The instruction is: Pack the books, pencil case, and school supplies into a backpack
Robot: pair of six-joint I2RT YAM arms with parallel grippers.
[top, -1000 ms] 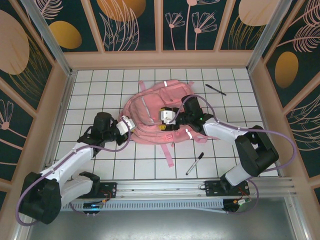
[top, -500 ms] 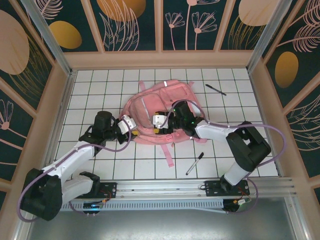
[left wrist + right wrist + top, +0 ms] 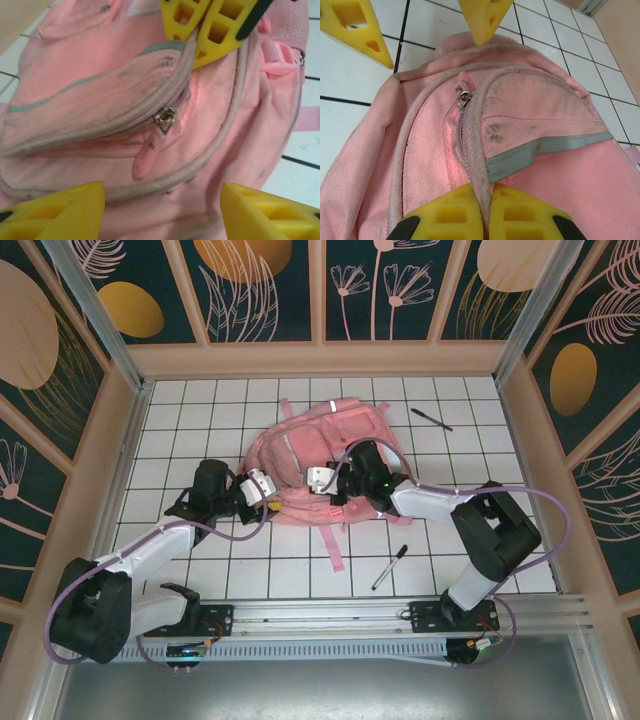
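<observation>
Pink backpack (image 3: 300, 445) lies mid-surface (image 3: 190, 410), bare tiles around it, walls well apart. Both arms reach low: left fingers (image 3: 60, 210) spread before the zipper pull (image 3: 165, 120), right fingers (image 3: 450, 212) pinching the backpack's zipper seam.

A white tiled table (image 3: 200, 400) with thin dark grid lines forms the floor of a box-like enclosure. Tan wooden walls (image 3: 320, 358) border it on the left, far and right sides. Above them rise dark teal panels (image 3: 380, 290) printed with pale pink line-drawn flowers, leaves and orange ovals. Silver metal posts (image 3: 95, 310) slant up at the far corners. A silver rail (image 3: 330, 615) runs along the near edge.
</observation>
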